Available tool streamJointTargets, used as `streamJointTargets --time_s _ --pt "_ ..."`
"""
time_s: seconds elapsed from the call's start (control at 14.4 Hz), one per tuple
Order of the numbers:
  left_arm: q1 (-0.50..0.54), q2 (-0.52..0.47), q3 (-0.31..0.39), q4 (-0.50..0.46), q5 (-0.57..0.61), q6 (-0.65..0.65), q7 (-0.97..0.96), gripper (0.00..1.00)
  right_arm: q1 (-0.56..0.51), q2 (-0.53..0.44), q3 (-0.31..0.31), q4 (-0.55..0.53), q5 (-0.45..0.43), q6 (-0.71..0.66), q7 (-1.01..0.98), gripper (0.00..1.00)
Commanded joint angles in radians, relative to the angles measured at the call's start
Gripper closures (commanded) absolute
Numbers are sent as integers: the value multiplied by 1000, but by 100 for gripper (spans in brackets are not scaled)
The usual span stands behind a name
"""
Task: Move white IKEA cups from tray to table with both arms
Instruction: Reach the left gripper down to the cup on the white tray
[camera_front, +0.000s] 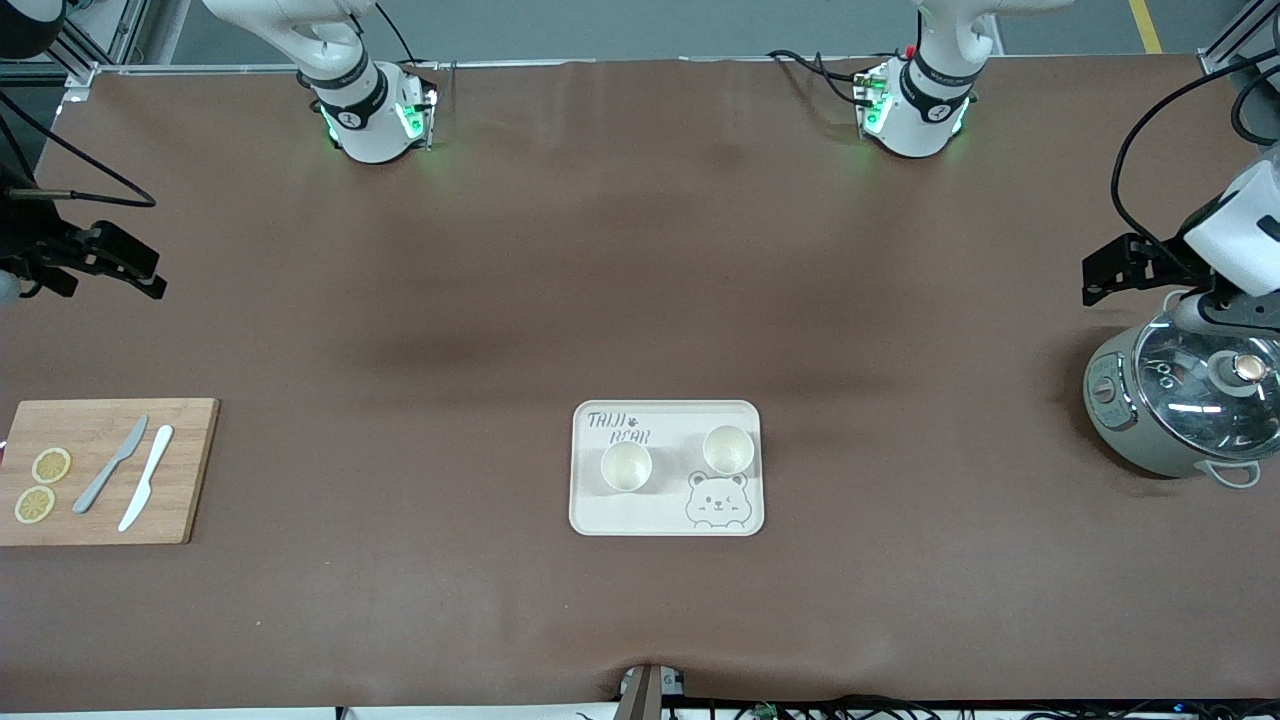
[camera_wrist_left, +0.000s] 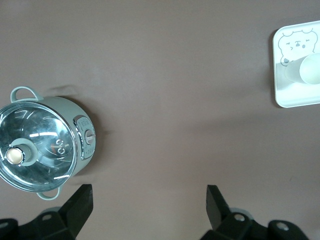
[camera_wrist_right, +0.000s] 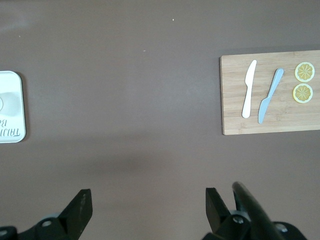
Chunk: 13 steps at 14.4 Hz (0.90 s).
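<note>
Cups (camera_front: 626, 467) (camera_front: 727, 449): both on tray (camera_front: 600, 520), none moved to table (camera_front: 640, 300); left gripper (camera_wrist_left: 148, 200) and right gripper (camera_wrist_right: 148, 202) open, empty, well apart from tray.

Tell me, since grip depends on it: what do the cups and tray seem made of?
Cups: probably matte plastic or glazed ceramic; plain cream-white, no strong shine. Tray: likely plastic or melamine; same matte cream, printed grey bear, rounded moulded rim.

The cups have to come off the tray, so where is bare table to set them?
Bare table lies all round the tray: widest between it and the arm bases, also toward the cutting board and toward the cooker. Only the table ends are crowded. Both cups are on the tray.
</note>
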Motion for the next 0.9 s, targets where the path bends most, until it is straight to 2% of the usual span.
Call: streamJointTargets --time_s 0.0,0.14,0.35,0.83 --pt "-1 9 -5 -1 21 30 -4 0 -16 14 13 26 -7 -5 5 0" --pt "-10 18 -15 -4 -1 61 -10 0 -16 14 13 26 -7 -5 5 0" --pt "-59 104 -29 -3 -24 115 -78 0 -16 14 11 26 -6 -5 5 0" --pt "-236 325 -29 11 -33 369 -360 0 -16 26 13 26 -3 0 5 0"
